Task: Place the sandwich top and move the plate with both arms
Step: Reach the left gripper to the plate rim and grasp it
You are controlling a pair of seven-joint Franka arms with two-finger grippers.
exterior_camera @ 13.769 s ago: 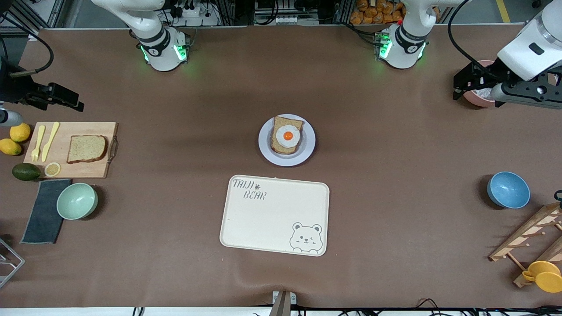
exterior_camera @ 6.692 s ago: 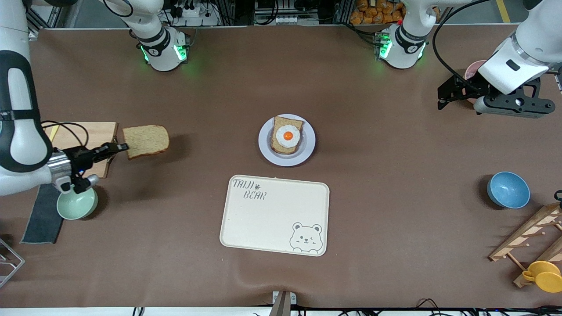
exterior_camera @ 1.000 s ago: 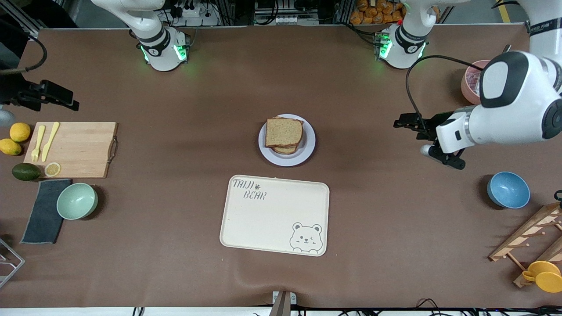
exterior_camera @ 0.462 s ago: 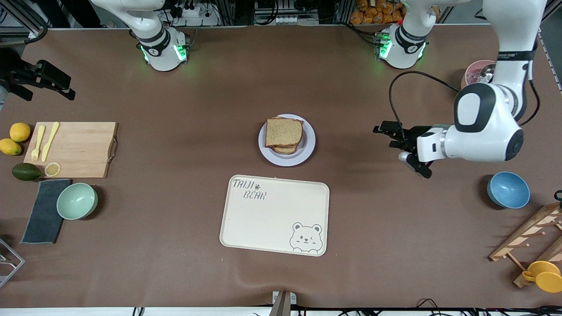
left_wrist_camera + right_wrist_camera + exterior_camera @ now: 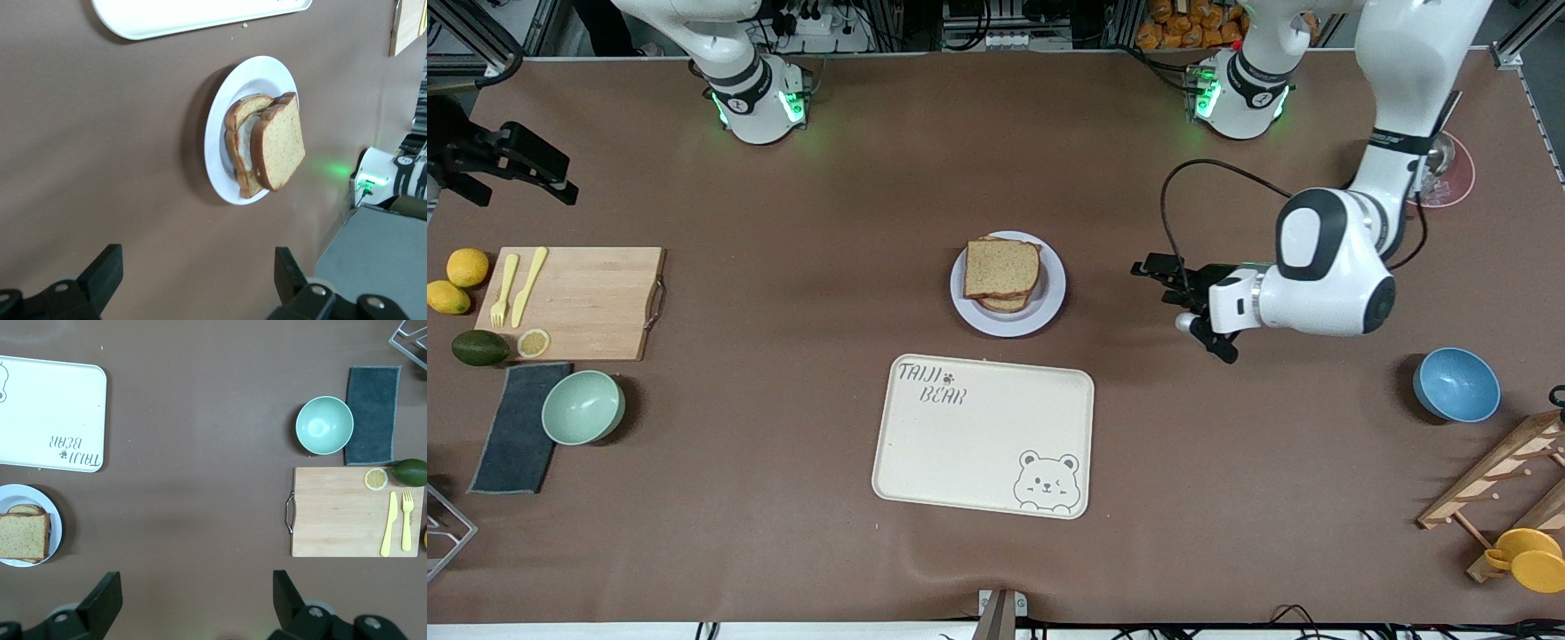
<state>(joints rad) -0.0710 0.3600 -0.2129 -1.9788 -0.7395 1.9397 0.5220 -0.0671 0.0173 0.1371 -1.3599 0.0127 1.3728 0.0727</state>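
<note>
The sandwich top (image 5: 1001,268) hides whatever lies under it.

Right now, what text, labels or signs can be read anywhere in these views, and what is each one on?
"TAIJI BEAR", with a paw print: on the cream tray, which also bears a bear-face drawing.
Small lettering on the left arm's black band: too small to read.
Round badges on both arm bases: unreadable.

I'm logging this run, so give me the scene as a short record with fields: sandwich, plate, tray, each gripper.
sandwich top: lies on the egg slice, on the plate
plate: on the table, farther from the front camera than the tray, not on it
tray: bare
left gripper: open, holds nothing, over the table beside the plate toward the left arm's end
right gripper: open, holds nothing, high over the right arm's end, near the cutting board
</note>
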